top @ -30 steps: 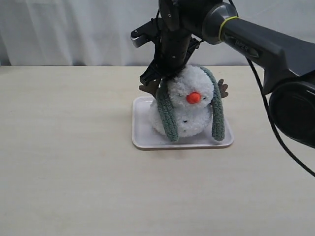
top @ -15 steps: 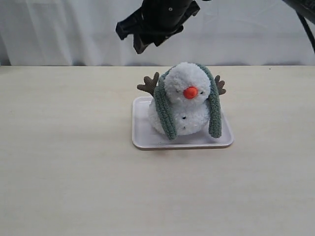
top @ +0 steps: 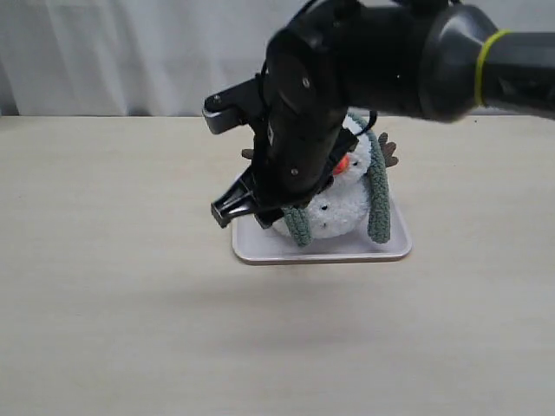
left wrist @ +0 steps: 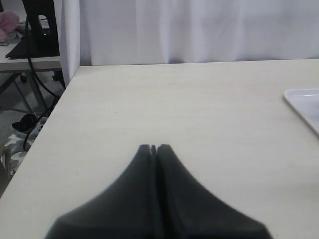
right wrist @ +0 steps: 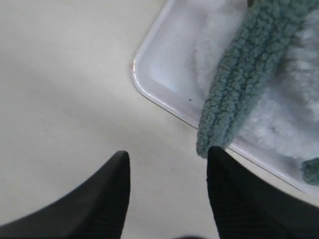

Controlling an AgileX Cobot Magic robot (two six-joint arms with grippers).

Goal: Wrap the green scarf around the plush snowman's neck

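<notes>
Showing the right gripper (right wrist: 167, 164) with fingers spread, hanging over the near-left corner of the white tray (top: 347, 252), one fingertip just beside a hanging end of the green scarf (right wrist: 234, 94); pale table (top: 104, 286) stretches wide to the left and near side. The scarf, a ribbed grey-green strip, drapes over the plush snowman (top: 342, 208) seated in the tray, both ends hanging down its sides; the neck is hidden behind the arm. The left gripper (left wrist: 153, 148) is pressed together above the table near its left edge, apart from the tray.
</notes>
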